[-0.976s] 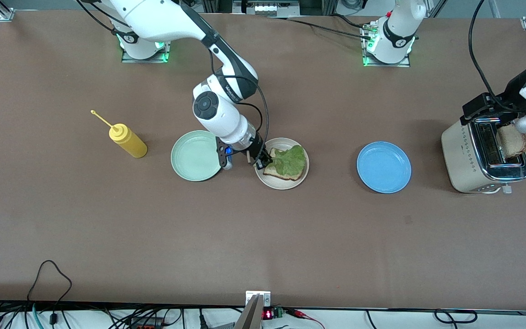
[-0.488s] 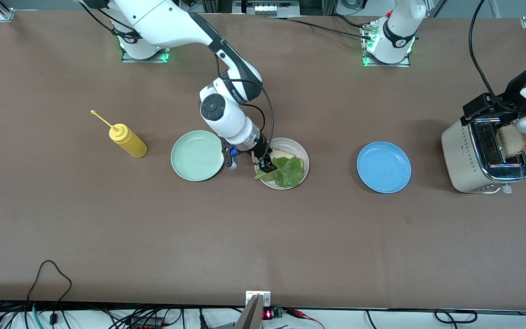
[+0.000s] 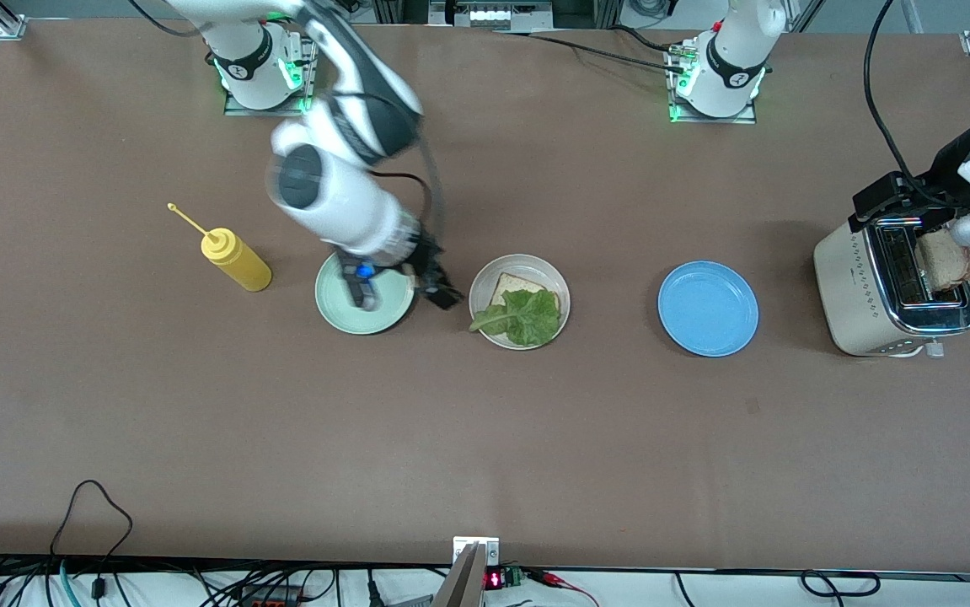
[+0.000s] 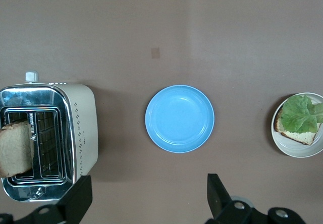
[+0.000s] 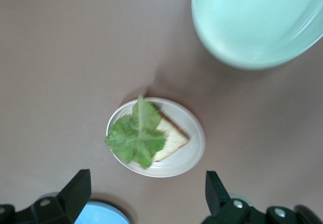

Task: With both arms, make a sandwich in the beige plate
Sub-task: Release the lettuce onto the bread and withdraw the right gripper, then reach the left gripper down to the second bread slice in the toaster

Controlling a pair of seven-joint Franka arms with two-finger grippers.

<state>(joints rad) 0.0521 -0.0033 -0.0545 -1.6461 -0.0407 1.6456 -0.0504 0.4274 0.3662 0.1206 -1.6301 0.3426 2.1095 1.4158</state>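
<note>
My right hand (image 3: 438, 291) hangs open and empty beside the beige plate (image 3: 558, 320); my left hand (image 4: 146, 201), open, hovers over the toaster (image 3: 860, 295).

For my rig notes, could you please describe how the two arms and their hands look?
Both arms have glossy white shells with black joints and loose black cables. The right arm ends in a black two-finger right hand with a small blue light. The left hand shows black fingers.

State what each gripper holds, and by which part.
Nothing is held: the right gripper is open over the mint-green plate, and the left gripper is open above the toaster.
</note>
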